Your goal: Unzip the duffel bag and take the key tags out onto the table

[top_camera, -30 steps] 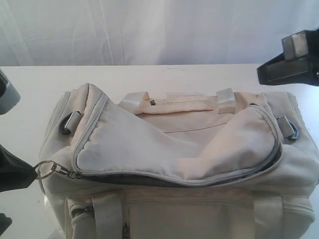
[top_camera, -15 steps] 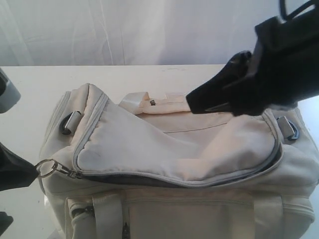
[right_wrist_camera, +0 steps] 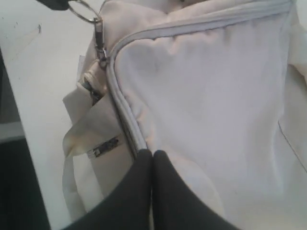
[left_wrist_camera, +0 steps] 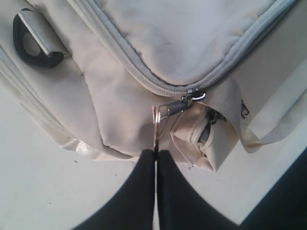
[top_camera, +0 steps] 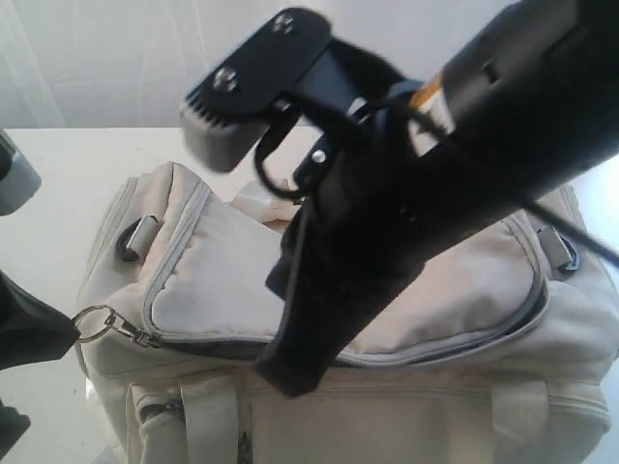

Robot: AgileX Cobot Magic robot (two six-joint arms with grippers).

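The cream duffel bag point(top_camera: 213, 275) lies on the white table point(top_camera: 58, 174), its top flap loose and a grey gap showing along the front zipper point(top_camera: 218, 346). At the bag's left end my left gripper point(top_camera: 70, 333) is shut on the metal ring of the zipper pull point(left_wrist_camera: 156, 127), with the slider point(left_wrist_camera: 194, 95) at the corner. My right gripper point(top_camera: 290, 377) reaches across the bag, jaws shut with nothing between them. Its tips point(right_wrist_camera: 152, 154) are moving through the air above the grey zipper piping point(right_wrist_camera: 125, 125) on the flap's front edge. The key tags are hidden.
Black strap rings sit at both ends of the bag point(top_camera: 131, 240) point(top_camera: 566, 249). A small zipped side pocket point(left_wrist_camera: 206, 139) and a webbing handle point(top_camera: 208, 420) hang near the front. The right arm point(top_camera: 464, 126) covers the bag's middle. A white curtain point(top_camera: 116, 58) stands behind.
The right arm swung in from the upper right, across the bag, and came lower, its tip still moving in the air above the front zipper edge. The left gripper and the ring stayed put.
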